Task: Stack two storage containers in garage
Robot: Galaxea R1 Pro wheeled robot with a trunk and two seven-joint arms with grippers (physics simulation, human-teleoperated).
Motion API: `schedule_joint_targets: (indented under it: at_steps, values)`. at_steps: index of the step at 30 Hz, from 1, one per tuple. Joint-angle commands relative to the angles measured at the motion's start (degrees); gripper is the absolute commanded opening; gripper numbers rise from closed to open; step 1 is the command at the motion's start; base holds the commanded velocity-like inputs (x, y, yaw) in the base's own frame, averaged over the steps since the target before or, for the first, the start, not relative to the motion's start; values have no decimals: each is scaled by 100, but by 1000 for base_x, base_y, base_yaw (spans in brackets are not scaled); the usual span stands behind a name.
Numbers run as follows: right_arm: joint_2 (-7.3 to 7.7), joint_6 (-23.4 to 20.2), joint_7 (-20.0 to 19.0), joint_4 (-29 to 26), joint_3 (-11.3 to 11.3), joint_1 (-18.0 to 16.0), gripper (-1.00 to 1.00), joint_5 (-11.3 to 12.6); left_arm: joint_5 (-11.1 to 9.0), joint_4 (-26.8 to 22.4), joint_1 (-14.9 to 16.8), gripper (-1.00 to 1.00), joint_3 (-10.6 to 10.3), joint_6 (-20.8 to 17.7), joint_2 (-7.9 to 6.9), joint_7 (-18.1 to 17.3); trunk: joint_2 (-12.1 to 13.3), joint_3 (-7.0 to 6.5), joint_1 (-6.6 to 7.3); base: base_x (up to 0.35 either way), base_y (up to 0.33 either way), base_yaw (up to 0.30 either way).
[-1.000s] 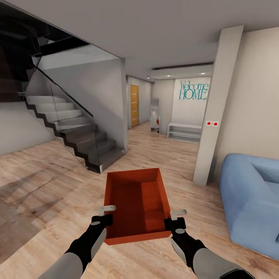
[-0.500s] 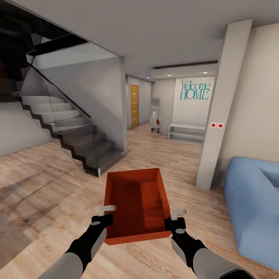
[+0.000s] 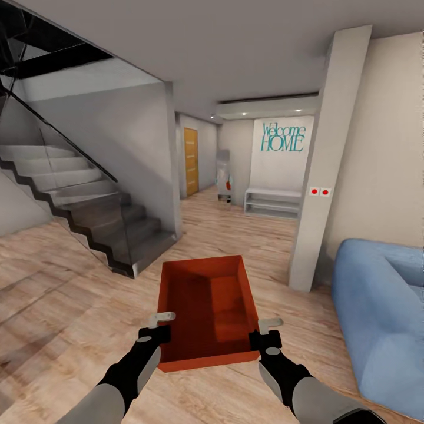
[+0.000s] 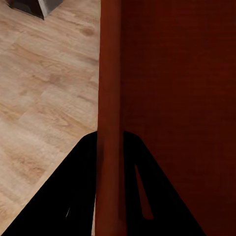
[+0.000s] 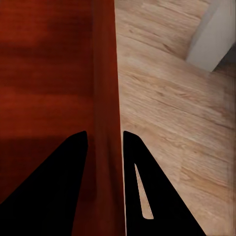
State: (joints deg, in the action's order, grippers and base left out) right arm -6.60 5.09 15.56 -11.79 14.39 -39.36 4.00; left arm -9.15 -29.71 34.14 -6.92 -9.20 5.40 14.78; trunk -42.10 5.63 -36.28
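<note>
I found the lidless orange-red rectangular plastic storage container point(image 3: 207, 312) carried level in front of the trunk, above the light wood-plank flooring point(image 3: 70, 294) of the living room. My left gripper point(image 3: 158, 327) was clamped over its left long wall point(image 4: 109, 118), fingers either side of the rim. My right gripper point(image 3: 266, 331) pinched the right wall point(image 5: 105, 113) likewise. Beyond the container stood a dark staircase with glass railing point(image 3: 94, 206) to the left, a white pillar point(image 3: 321, 165) and a blue sofa point(image 3: 383, 318) to the right, and an orange-wood door point(image 3: 190, 161) far down the hall.
</note>
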Motion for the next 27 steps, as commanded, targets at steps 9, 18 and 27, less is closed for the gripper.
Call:
schedule_joint_targets:
  at_steps: [9,18,27]
  values:
    - [-339,58,0,19,-72,-2,-100,86,-215,-53,6,-100,68,-47,85,123,-7,9,-5,323,0,-27]
    - [-339,62,8,19,-75,-2,-100,94,-323,-53,5,-100,61,-38,84,113,-7,9,-5,323,0,-1]
    - [-339,56,7,19,-69,-2,-100,104,-324,-46,5,-100,64,-38,85,112,-7,9,-5,323,0,0]
